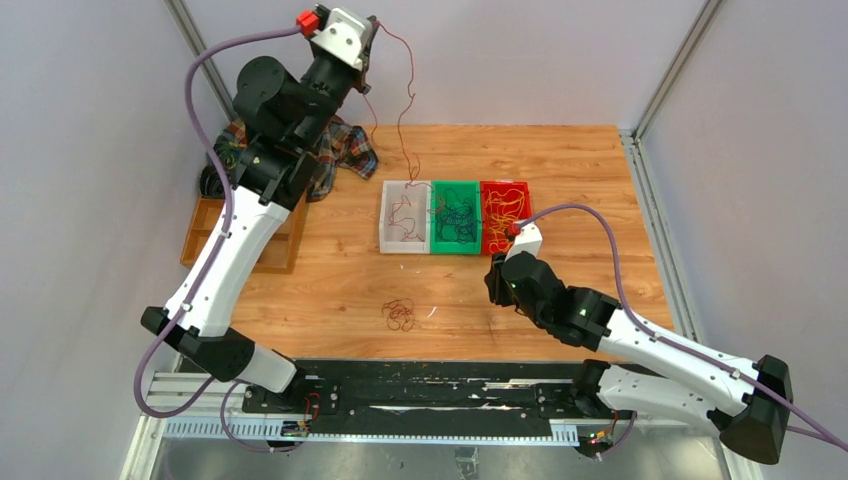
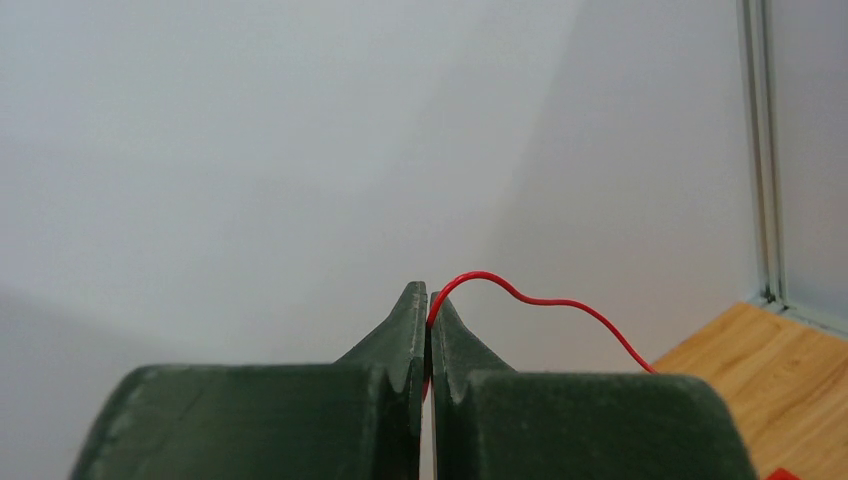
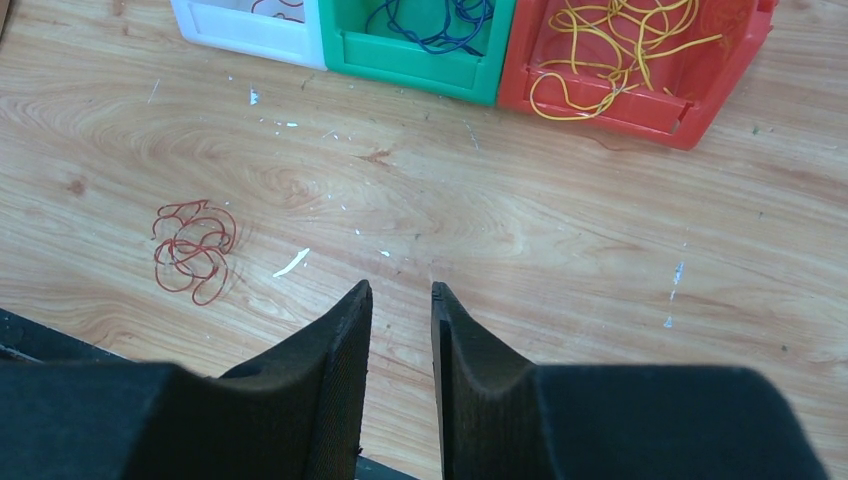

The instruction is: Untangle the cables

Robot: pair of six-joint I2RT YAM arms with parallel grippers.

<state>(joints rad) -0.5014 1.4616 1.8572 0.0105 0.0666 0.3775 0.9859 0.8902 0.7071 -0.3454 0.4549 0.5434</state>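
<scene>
My left gripper (image 1: 370, 50) is raised high at the back left, shut on a thin red cable (image 2: 540, 300). That red cable (image 1: 408, 100) hangs down from it into the white bin (image 1: 388, 246). The green bin (image 1: 455, 186) holds dark blue cables (image 3: 435, 25), and the red bin (image 1: 505, 186) holds yellow cables (image 3: 610, 40). A small tangle of red cables (image 1: 399, 314) lies on the table, apart from both grippers. My right gripper (image 3: 400, 290) hovers low over bare wood to the right of that tangle (image 3: 193, 250), open, with nothing between its fingers.
A plaid cloth (image 1: 345, 145) lies at the back left beside the left arm. A brown tray (image 1: 275, 250) sits at the table's left edge. A black rail (image 1: 420, 385) runs along the near edge. White specks (image 3: 292, 263) dot the wood.
</scene>
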